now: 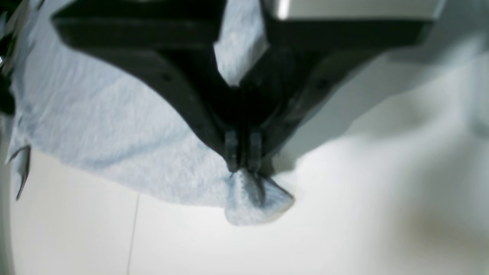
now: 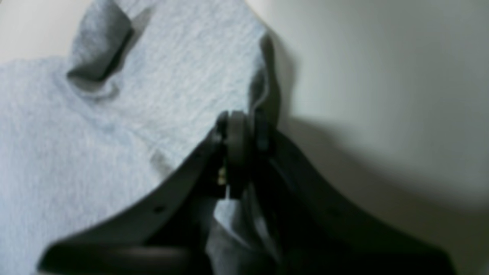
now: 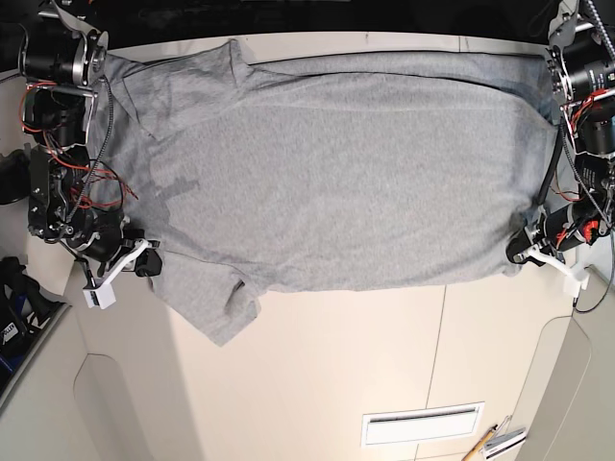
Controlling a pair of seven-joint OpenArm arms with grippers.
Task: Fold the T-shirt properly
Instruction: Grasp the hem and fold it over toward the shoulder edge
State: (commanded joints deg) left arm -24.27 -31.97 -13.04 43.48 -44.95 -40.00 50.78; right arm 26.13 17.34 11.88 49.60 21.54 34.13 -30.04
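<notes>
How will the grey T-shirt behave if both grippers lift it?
The T-shirt looks floppy: its lower edge bunches at the left gripper. It will probably sag between the grips, and the loose flap would likely dangle.

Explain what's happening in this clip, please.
A two-armed robot is working on a grey T-shirt spread across a white table. The left arm's fingers are closed on the near edge at one corner; the right arm's fingers are at the shirt's other side, seemingly pinching it too. The shirt is mostly spread out, not yet folded into shape.
</notes>
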